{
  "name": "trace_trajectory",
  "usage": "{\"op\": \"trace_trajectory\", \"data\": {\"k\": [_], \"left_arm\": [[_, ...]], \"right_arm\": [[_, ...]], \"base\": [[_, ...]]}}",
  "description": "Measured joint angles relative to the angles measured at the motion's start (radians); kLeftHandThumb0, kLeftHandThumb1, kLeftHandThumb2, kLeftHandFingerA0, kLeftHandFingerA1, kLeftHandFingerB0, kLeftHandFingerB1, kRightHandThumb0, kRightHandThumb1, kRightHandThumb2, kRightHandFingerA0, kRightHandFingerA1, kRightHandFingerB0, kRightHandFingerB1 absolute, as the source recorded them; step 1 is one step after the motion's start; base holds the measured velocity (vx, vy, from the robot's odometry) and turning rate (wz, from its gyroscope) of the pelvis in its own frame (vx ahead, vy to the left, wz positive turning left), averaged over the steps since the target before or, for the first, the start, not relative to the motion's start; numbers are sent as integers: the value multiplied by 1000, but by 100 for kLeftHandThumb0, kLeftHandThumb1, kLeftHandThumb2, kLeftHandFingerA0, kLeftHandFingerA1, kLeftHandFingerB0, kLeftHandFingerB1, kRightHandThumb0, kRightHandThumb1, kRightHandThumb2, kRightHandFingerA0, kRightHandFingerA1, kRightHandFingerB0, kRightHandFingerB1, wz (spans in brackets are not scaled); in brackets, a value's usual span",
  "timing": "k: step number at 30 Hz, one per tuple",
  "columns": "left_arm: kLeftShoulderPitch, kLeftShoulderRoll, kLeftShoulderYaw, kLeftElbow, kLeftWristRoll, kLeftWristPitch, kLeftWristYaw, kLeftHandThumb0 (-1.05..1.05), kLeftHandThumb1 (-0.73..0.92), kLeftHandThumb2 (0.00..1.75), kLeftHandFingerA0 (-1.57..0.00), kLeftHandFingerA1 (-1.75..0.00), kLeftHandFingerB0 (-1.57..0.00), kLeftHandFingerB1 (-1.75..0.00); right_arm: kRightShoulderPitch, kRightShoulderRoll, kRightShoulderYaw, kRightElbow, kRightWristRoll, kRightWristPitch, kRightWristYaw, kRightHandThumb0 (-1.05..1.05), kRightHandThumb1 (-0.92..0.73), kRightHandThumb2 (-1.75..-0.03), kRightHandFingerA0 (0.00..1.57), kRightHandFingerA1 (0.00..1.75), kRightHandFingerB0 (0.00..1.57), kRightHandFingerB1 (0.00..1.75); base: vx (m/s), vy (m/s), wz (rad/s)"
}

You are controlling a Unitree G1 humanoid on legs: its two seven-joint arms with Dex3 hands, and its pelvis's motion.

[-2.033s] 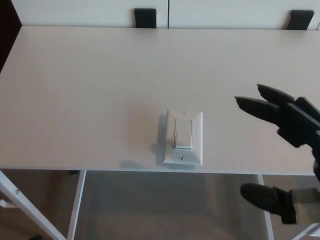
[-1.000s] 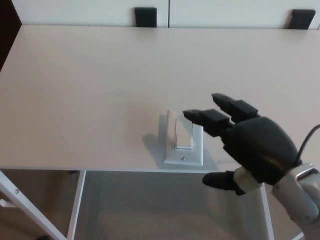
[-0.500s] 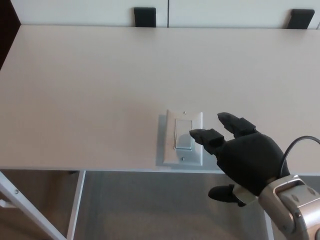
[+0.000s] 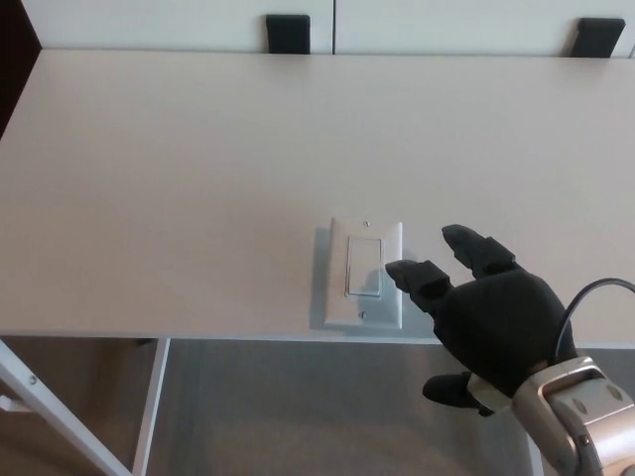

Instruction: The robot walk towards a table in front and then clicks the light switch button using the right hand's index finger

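Note:
A white light switch plate (image 4: 364, 275) with a rocker button (image 4: 363, 268) lies flat near the front edge of the pale table (image 4: 198, 159). My right hand (image 4: 491, 317) reaches in from the lower right, fingers spread and holding nothing. Its index fingertip (image 4: 395, 269) sits at the right edge of the rocker, over the plate; whether it touches the plate I cannot tell. The thumb hangs below the table edge. My left hand does not show.
Two black brackets (image 4: 288, 33) (image 4: 599, 37) sit at the table's far edge against a white wall. White table legs (image 4: 60, 416) stand below the front edge at the left, above grey floor (image 4: 298, 416).
My right hand swung in from the right and dropped toward the switch. In the last half second it slid slightly right and back, with the index fingertip now at the rocker's right edge.

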Motion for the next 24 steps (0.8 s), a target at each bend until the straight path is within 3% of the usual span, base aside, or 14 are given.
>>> {"op": "trace_trajectory", "data": {"k": [2,3,6,7,13,15,16,17,18,24], "left_arm": [[2,1,-2,0,3,-2,3,-18,67,62,-23,-37,-21,-32],[4,2,-3,0,5,-2,3,-17,68,62,-23,-37,-21,-32],[11,4,-5,-1,11,-4,4,-18,68,62,-23,-37,-21,-32],[13,4,-5,-1,13,-5,4,-18,68,62,-23,-38,-21,-33],[13,7,-8,-4,18,-9,5,-18,67,62,-23,-37,-21,-32],[13,8,-8,-4,19,-9,5,-18,68,62,-23,-37,-21,-32],[12,8,-8,-4,19,-9,5,-18,68,62,-23,-37,-21,-32],[12,8,-8,-4,20,-9,5,-18,68,62,-23,-37,-21,-32],[12,8,-9,-5,20,-9,5,-17,69,61,-21,-36,-19,-32],[7,8,-10,-6,23,-9,6,-20,66,62,-23,-38,-22,-33]], "right_arm": [[5,0,4,-6,-3,1,-5,-68,-45,-81,0,11,9,31],[9,0,5,-9,-4,2,-8,-69,-57,-58,0,15,14,26],[14,-1,14,-14,-8,2,-12,-69,-58,-58,0,13,15,26],[14,0,17,-14,-10,2,-13,-75,-49,-81,0,1,15,31],[12,2,33,-14,-23,9,-15,-74,-49,-82,0,3,18,32],[10,2,35,-14,-26,9,-15,-70,-48,-82,0,10,12,32],[8,2,37,-14,-31,11,-14,-70,-60,-58,0,13,16,26],[6,3,40,-14,-36,14,-11,-70,-60,-58,0,13,16,26],[5,3,41,-14,-38,16,-10,-73,-49,-83,0,8,14,32],[-22,4,52,0,-53,25,-5,-71,-48,-83,0,11,12,31]], "base": [[0,0,0],[0,0,0],[0,0,0],[0,0,0],[0,0,0],[0,0,0],[0,0,0],[0,0,0],[0,0,0],[0,0,0]]}}
